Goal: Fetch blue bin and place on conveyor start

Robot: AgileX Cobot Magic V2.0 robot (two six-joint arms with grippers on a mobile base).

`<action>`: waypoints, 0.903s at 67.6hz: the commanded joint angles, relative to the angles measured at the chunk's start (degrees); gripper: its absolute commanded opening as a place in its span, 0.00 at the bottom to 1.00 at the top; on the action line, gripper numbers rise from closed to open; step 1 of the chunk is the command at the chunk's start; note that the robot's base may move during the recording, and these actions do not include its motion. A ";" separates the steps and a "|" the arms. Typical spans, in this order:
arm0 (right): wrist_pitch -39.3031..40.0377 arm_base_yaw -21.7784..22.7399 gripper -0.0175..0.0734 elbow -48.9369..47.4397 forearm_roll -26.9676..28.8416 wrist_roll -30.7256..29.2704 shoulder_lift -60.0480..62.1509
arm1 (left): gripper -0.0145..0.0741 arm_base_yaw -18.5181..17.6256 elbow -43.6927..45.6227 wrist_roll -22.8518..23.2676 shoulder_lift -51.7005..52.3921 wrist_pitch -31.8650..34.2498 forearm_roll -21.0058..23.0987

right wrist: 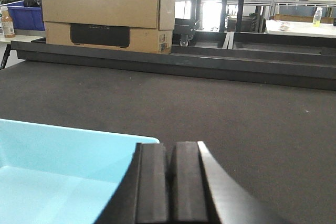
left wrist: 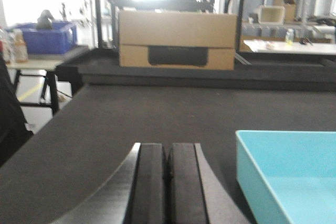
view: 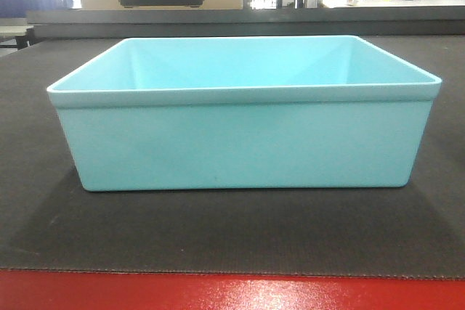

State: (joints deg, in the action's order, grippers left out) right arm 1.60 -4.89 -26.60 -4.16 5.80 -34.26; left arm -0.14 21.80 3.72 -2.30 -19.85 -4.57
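The blue bin was seen set on the conveyor start, flanked by the clenched, empty left hand and right hand, so only withdrawal was judged left.

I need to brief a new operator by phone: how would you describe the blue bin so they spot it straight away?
Find the wide dark grey belt with a red band along its near edge. The blue bin sits in the middle of it: a pale turquoise, smooth-walled, empty rectangular tub, wider than tall. The cardboard box behind is brown, and the crate beyond is far darker blue.
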 commanded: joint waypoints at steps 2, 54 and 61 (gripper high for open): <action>1.49 0.15 0.01 0.18 -0.44 -0.31 0.29 | 0.04 2.77 -6.97 -1.81 2.30 7.26 1.34; 1.88 0.15 0.01 0.18 -0.44 -0.31 0.29 | 0.04 5.56 -21.80 -1.81 2.30 17.77 1.58; 1.88 0.15 0.01 0.18 -0.44 -0.31 0.29 | 0.04 5.56 -21.80 -1.81 2.30 17.77 1.58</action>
State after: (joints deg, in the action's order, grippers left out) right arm 2.03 -4.89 -26.60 -4.16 5.68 -34.26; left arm 5.23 -0.13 2.10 -0.32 -3.62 -3.28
